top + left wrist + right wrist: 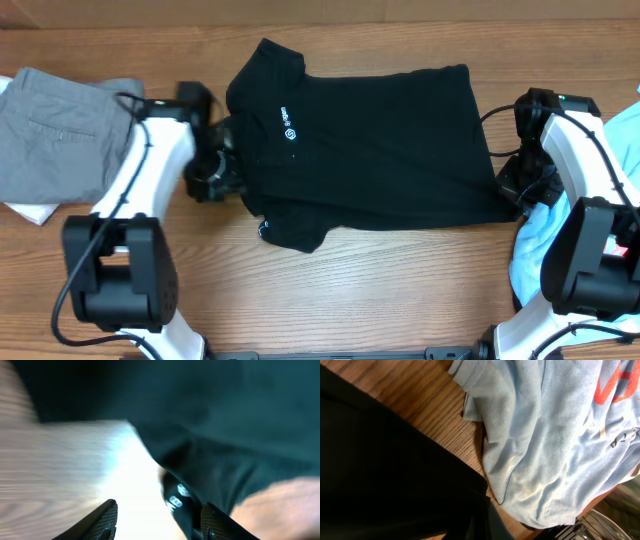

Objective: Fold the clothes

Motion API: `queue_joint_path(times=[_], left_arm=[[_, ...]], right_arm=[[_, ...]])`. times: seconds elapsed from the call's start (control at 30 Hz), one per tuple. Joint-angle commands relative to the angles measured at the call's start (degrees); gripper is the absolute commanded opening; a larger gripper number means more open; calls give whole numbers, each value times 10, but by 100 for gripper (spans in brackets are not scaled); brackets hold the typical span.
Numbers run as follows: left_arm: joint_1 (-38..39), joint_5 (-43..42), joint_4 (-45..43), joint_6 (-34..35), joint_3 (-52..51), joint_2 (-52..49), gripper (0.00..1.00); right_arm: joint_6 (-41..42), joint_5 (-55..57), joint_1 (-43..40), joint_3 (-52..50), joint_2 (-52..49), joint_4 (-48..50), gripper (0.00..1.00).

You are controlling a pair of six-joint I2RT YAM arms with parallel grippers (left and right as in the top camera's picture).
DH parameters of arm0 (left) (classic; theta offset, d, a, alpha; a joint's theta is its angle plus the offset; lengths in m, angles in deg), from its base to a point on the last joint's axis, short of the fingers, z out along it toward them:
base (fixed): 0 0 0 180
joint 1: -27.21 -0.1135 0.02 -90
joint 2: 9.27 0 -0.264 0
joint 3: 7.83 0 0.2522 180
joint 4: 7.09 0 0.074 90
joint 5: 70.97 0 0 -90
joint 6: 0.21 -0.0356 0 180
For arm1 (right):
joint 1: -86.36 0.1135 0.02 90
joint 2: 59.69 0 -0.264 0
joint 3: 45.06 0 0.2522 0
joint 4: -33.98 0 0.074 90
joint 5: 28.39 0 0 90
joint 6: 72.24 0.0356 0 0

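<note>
Lying btwn spread left fingers (106,519): black shirt (380,150) sleeve; right fingers (518,185) shut.

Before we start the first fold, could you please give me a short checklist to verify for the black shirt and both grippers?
1. Black shirt lies spread out flat: ok.
2. Left gripper is open at the shirt's sleeve edge: ok.
3. Right gripper sits by the hem corner; open or shut: shut.
4. Light blue T-shirt is clear of the black shirt: not ok, their edges meet.
5. Grey trousers lie apart from the shirt: ok.
</note>
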Motion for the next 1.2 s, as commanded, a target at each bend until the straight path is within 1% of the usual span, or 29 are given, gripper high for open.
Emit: queue_joint_path(times=[0.0, 0.13, 0.3, 0.43, 0.47, 0.53, 0.57, 0.6, 0.63, 0.67, 0.77, 0.8, 0.9, 1.07, 1.17], left_arm=[[43, -23, 13, -41, -33, -8, 56], [75, -22, 18, -42, -49, -5, 56], [110, -22, -3, -38, -57, -5, 56], [128, -22, -7, -31, -68, -5, 49], [131, -21, -9, -28, -72, -5, 44], [134, -21, -20, -20, -84, -5, 29], [134, -21, -24, -18, -90, -5, 20], [134, -21, -27, -16, -100, -5, 4], [134, -21, -22, -16, -102, -5, 4], [134, -24, 5, -19, -102, -4, 4], [134, -52, 52, -55, -102, 13, 4], [134, -60, 68, -69, -102, 26, 4], [134, -61, 102, -76, -102, 71, 4], [134, -64, 109, -71, -102, 148, 4], [134, -68, 115, -69, -102, 167, 4]], right_arm=[[2, 6, 0, -1, 11, 2, 4], [3, 6, 0, -1, 11, 2, 4], [3, 6, 0, -1, 11, 2, 4], [2, 6, 0, -1, 11, 2, 4], [3, 6, 0, -1, 11, 2, 4], [2, 6, 0, -1, 11, 2, 4], [3, 6, 0, -1, 11, 2, 4], [2, 6, 0, -1, 11, 2, 4], [2, 6, 0, -1, 11, 1, 4], [-2, 6, 0, -1, 11, -1, 4], [-4, 6, -2, -1, 11, -3, 4], [-4, 6, -2, -1, 11, -4, 4], [-4, 6, -3, -1, 11, -11, 4], [-4, 6, -3, -1, 11, -15, 4], [-4, 6, -3, -1, 11, -21, 4]])
